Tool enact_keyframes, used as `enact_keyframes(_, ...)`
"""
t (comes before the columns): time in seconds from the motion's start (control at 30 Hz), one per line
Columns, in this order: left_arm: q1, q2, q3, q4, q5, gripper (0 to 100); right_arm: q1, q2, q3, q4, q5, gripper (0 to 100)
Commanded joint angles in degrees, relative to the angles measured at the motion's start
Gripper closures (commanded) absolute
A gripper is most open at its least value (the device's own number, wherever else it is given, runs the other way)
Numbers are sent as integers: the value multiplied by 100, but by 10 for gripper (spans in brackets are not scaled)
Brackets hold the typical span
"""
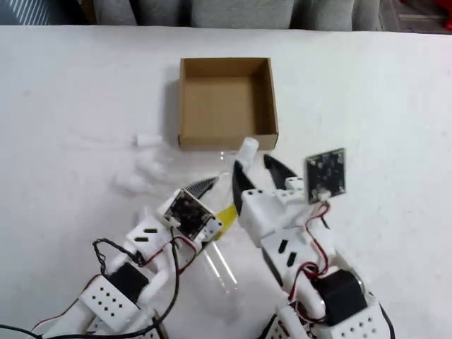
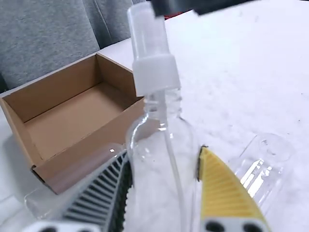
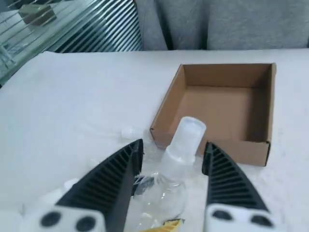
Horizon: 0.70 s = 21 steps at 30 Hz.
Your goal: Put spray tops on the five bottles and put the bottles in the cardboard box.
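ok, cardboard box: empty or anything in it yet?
Empty. The cardboard box shows only bare brown floor in every view. The bottle with a spray top is outside it, held in the left gripper.

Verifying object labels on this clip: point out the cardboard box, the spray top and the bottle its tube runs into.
cardboard box [image 1: 224, 106]: high view, bare floor inside.
spray top [image 2: 154, 75]: left wrist view, white collar.
bottle [image 2: 148, 162]: left wrist view, clear body below the neck.

The left arm sits at 7 o'clock, and the left gripper [image 1: 219, 198] hugs a bottle [image 2: 145, 145]. The right arm sits at 5 o'clock. The right gripper [image 1: 252, 162] points to 12 o'clock, fingers wide apart.
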Motion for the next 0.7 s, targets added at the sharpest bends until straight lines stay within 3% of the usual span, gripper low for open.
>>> enact_keyframes(0.0, -57, -145, -70, -176, -18, 961, 365, -31, -105, -31, 149, 892)
enact_keyframes(0.1, -57, -145, -70, -176, -18, 961, 646, 57, -114, -356, 158, 991)
enact_keyframes(0.33, -57, -145, -70, -176, -53, 961, 1279, 541, -79, -1103, -79, 984)
enact_keyframes(0.67, -40, -145, -62, -158, -53, 962, 1130, 1859, -79, -2070, -431, 984)
